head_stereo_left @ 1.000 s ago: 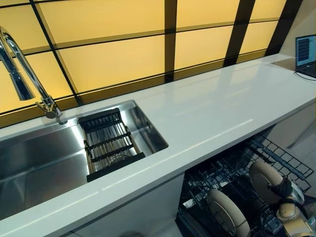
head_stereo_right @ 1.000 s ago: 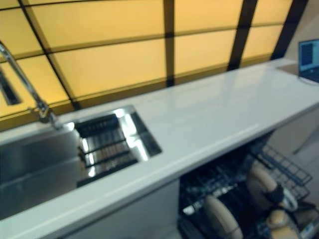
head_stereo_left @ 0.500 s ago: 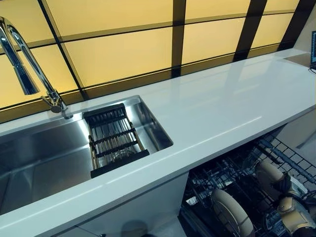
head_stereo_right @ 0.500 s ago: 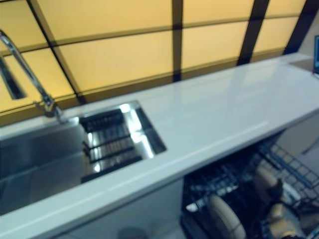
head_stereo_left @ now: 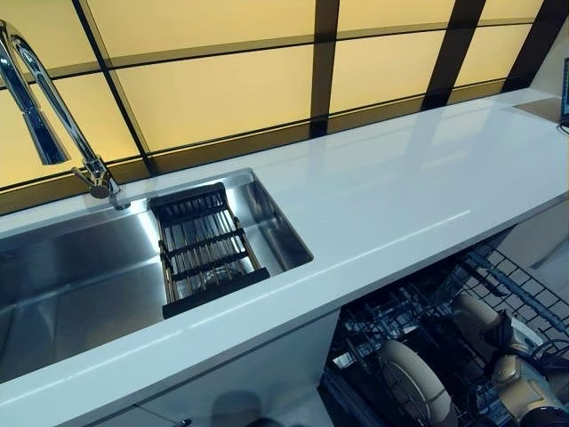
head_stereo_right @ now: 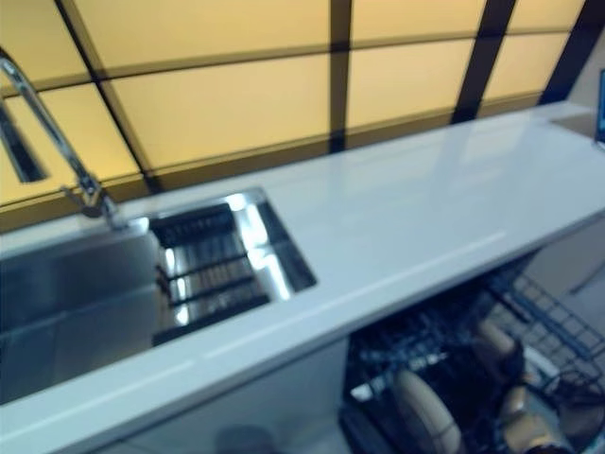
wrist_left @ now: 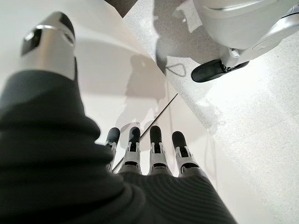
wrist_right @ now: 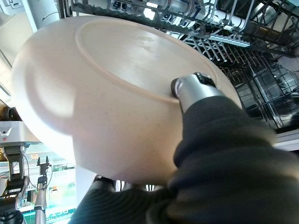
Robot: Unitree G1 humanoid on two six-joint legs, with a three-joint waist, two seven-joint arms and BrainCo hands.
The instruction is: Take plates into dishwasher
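While the right hand (wrist_right: 196,91) pinches a cream plate (wrist_right: 107,88) by its edge — thumb pressed on the underside ring, the fingers hidden behind — it hangs over the open dishwasher rack (wrist_right: 243,51), and the job now looks to be slotting that plate upright between the tines. To do it well I'd turn the plate edge-down, line it up with a free slot clear of the plate already standing in the rack (head_stereo_left: 413,382), and lower it straight so the rim doesn't knock the wire, letting go only once it sits. From the head views you get the layout: the white counter (head_stereo_left: 400,187), the sink (head_stereo_left: 80,267) with its drying rack (head_stereo_left: 204,249) and tap (head_stereo_left: 44,107), and the dishwasher below at the right with the hand low in the corner. Only the right wrist view shows the grip itself. The left hand (wrist_left: 149,149) shows only in its own wrist view — fingers straight, empty, pointing at the floor.
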